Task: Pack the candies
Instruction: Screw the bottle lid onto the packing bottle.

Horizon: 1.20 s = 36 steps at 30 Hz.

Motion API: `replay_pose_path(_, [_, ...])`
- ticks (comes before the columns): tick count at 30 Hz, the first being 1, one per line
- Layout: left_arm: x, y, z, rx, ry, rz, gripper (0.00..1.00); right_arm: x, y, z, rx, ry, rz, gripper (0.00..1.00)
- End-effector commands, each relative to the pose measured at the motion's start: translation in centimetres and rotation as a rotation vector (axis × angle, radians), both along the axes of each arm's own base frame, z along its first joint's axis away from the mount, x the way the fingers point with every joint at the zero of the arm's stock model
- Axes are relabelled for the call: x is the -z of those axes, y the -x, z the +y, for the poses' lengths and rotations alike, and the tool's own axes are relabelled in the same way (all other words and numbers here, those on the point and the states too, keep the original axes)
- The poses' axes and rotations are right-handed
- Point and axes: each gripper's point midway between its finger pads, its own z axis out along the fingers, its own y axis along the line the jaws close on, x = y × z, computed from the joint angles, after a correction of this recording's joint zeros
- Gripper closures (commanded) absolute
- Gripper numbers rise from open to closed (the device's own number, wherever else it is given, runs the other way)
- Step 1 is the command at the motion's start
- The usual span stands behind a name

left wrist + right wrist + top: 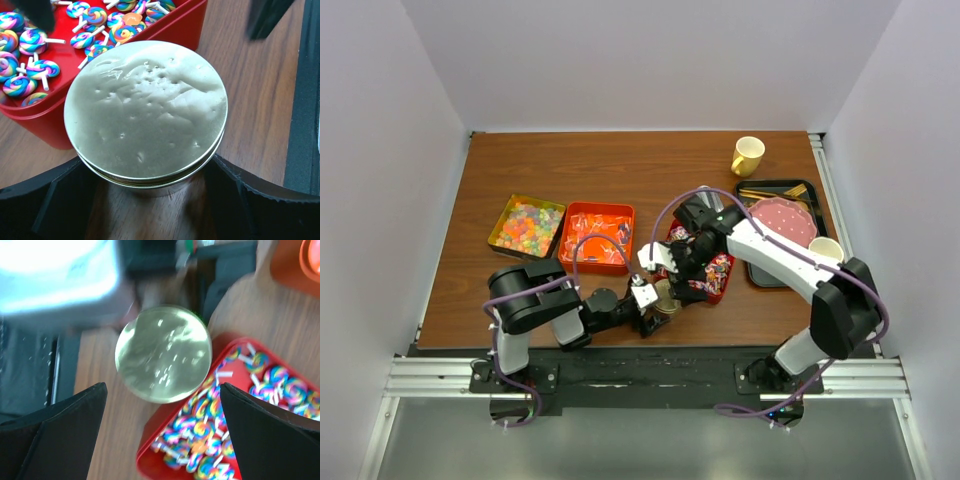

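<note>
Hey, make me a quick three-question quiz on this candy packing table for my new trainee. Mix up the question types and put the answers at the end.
1. True or false: the gold tin stands open.
2. Which tray sits right beside the tin? A) yellow tray B) orange tray C) red tray of swirl lollipops
3. Fill in: the tin sits between the fingers of the ___ gripper.
Key: 1 false, its lid is on. 2 C. 3 left; the left gripper clamps it.
</note>
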Motion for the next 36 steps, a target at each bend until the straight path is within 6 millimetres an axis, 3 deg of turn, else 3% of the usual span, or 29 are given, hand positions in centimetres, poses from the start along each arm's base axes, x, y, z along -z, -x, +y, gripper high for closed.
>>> replay_pose_path(1, [5.3, 1.8, 2.2, 0.039, -0.204, 0.081, 1.0, -0.3, -0.2, 2.8, -0.049, -0.083, 0.005, 0.01])
replay_pose_path(8, [5.5, 1.8, 2.3, 0.033, -0.212, 0.084, 1.0, 1.2, 0.4, 3.3, -0.078, -0.066, 0.027, 0.01])
replay_pose_path(22, [5.7, 1.3, 2.6, -0.009, -0.214, 0.099, 1.0, 1.9, 3.4, -1.2, -0.005, 0.047, 0.069, 0.01])
replay_pose_path(31, [6.0, 1.1, 2.6, -0.021, -0.221, 0.099, 1.0, 1.3, 7.6, -4.8, 0.039, 0.115, 0.154, 0.01])
replay_pose_path(33, [6.0, 1.2, 2.6, -0.012, -0.223, 0.1, 1.0, 0.7, 7.4, -5.0, 0.076, 0.1, 0.141, 0.01])
replay_pose_path(36, [6.2, 1.4, 2.5, 0.002, -0.232, 0.106, 1.0, -0.8, 5.2, -4.0, 0.148, 0.028, 0.081, 0.01])
